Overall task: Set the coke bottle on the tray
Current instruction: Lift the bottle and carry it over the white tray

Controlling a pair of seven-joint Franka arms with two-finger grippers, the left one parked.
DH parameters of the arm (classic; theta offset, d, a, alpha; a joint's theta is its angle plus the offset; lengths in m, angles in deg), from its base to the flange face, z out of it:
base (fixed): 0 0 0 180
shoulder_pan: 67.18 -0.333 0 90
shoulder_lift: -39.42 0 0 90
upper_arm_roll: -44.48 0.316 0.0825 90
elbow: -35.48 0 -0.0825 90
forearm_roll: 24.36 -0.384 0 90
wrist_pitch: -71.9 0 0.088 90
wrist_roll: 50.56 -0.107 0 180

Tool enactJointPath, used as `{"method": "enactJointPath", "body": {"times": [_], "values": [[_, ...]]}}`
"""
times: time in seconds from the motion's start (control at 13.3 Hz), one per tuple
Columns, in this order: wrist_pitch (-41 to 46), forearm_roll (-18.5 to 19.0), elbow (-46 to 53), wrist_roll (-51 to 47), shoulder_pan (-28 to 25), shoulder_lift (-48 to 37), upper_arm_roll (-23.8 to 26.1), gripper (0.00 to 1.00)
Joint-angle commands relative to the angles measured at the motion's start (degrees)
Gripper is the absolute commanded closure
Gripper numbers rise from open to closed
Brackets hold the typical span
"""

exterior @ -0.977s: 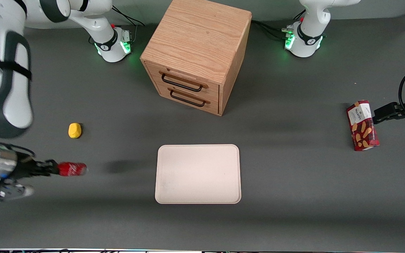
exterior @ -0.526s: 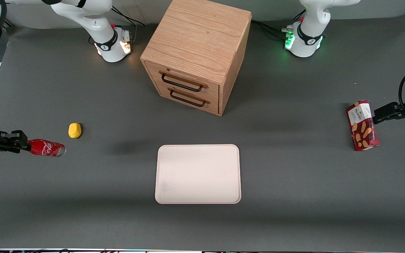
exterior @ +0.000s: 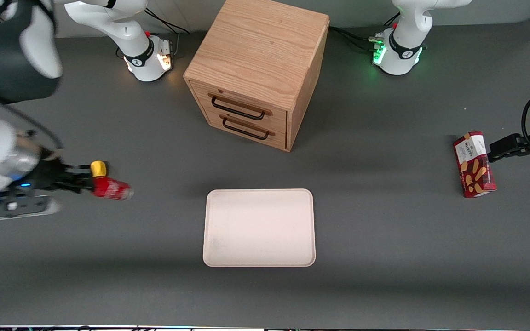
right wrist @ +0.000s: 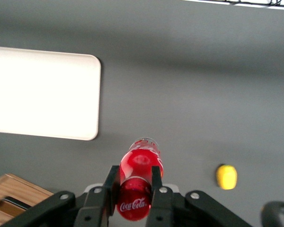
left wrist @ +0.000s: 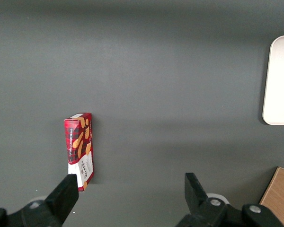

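Coke bottle [exterior: 111, 188] — clenched in the pincer [exterior: 91, 184] — has moved nearer the tray [exterior: 259, 227].

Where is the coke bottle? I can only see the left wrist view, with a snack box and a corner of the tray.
Observer: The hand is holding the coke bottle by its cap end, toward the working arm's end of the table. It is not on the tray yet.
Operator: What is near the bottle?
Observer: A small yellow object sits on the table below it, slightly farther from the front camera.
Operator: Are the drawers open?
Observer: No, both drawers of the wooden cabinet look shut, with their handles facing the tray.
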Motion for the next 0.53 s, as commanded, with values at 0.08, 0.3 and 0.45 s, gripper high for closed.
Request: {"method": "enactJointPath", "body": {"times": [0.08,0.3,0.45], "values": [[-1.4,0.47,6.39,-15.17,-5.33,4.9,1.78,1.0],[-7.02,0.55,7.01,-23.19,-6.39,7.1,5.91,1.0],[-9.92,0.55,7.01,-25.66,-6.74,8.86,6.98,1.0]]}}
